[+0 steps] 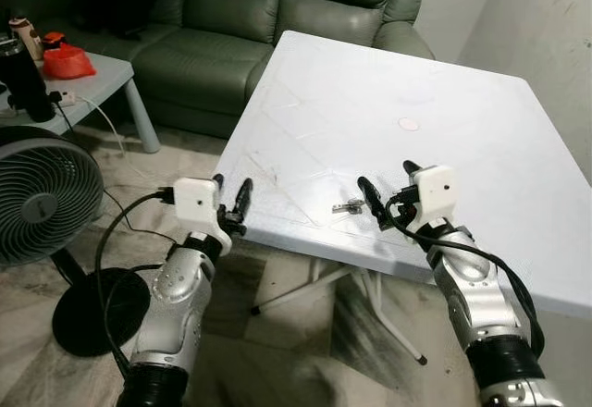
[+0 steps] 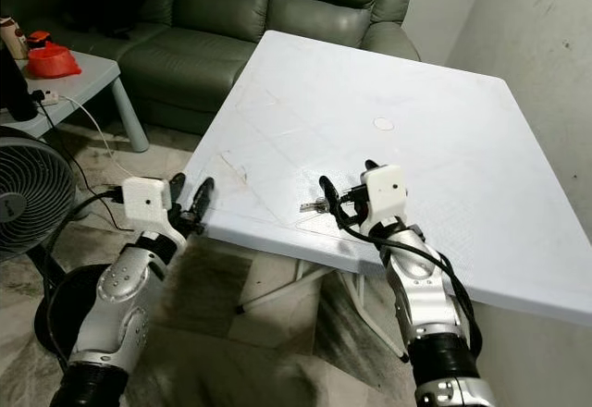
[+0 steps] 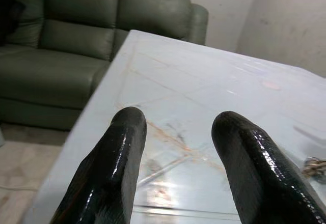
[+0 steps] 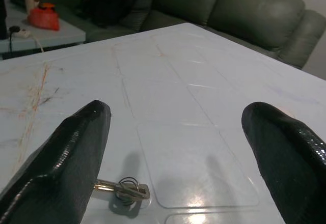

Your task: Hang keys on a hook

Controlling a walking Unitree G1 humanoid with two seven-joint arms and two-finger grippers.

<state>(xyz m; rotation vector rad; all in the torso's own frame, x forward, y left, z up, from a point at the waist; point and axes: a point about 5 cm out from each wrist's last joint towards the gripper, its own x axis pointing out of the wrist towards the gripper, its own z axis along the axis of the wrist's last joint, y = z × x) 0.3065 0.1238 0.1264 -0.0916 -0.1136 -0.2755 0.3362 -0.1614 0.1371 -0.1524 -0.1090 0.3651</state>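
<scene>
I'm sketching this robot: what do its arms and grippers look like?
Both arms are silver with black cuffs lower down. Each carries a white boxy wrist module and looping black cables. The left gripper and right gripper each have two long, glossy black fingers with rounded tips.

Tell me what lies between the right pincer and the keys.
Nothing: in the right wrist view, only bare white table separates the open right pincer from the keys, which lie beside one finger.

No legible text or labels
</scene>
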